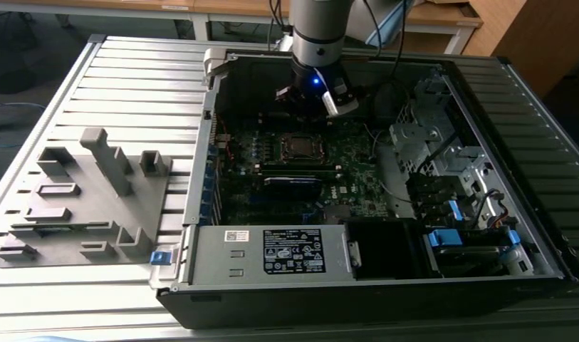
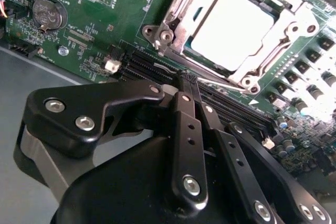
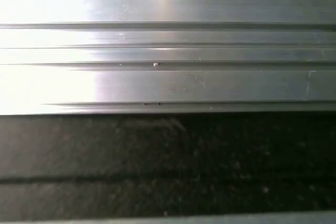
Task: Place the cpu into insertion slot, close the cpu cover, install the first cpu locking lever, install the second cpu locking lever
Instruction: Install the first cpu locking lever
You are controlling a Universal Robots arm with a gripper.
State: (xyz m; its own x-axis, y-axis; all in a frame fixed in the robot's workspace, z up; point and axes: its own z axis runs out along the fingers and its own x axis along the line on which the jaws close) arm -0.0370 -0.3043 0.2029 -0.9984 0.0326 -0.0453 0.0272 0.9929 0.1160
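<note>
One ribbed grey metal table (image 1: 127, 78) under open black computer case (image 1: 346, 310). Green motherboard (image 2: 105, 19) inside. My black claw (image 2: 186, 80) hangs above long black slots (image 2: 142, 66), clenched on nothing, near small square black insertion slot (image 1: 299, 147). Thin silver frame cover (image 2: 286, 38) lies flat over dull silver-grey square cpu (image 2: 233, 27), seated in slot.
</note>
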